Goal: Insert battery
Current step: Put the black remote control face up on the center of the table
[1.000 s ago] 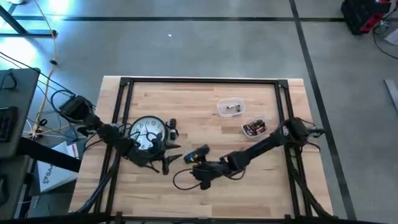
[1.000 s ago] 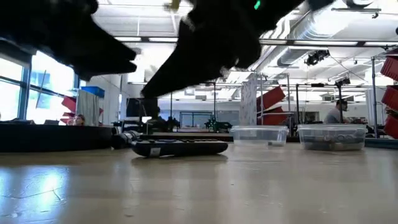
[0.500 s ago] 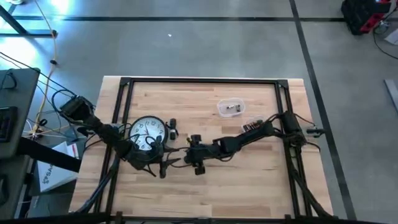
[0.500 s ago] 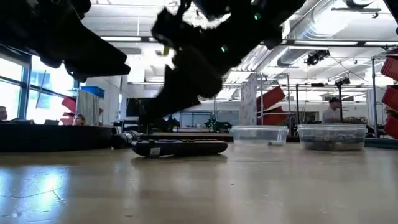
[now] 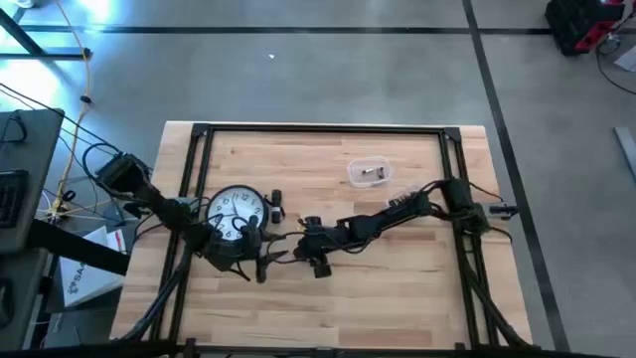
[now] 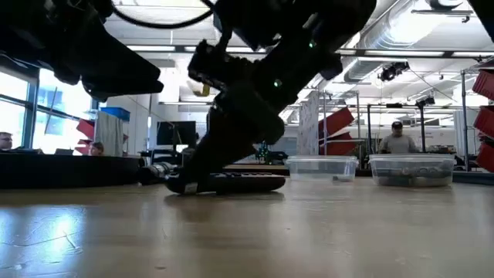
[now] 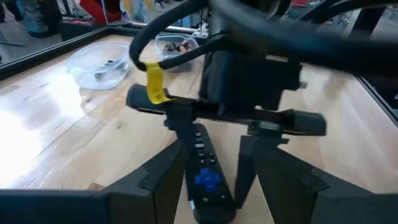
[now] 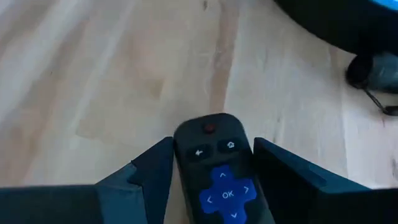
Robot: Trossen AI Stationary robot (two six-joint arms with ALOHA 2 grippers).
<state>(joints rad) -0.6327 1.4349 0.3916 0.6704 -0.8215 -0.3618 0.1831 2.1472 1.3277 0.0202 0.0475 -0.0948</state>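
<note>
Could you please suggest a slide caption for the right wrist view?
Right gripper closed, its dark fingers gripping a black remote with blue buttons on the wooden table.

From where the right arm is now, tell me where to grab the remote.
Grip the remote across its narrow width, on the long side edges beside the blue button pad, coming straight down. It lies flat, buttons up, on the table, and the right gripper already has a finger on each side, jaws closed on it.

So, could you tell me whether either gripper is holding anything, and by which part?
The right gripper holds the remote by its sides, near the button end; the left gripper is open.
</note>
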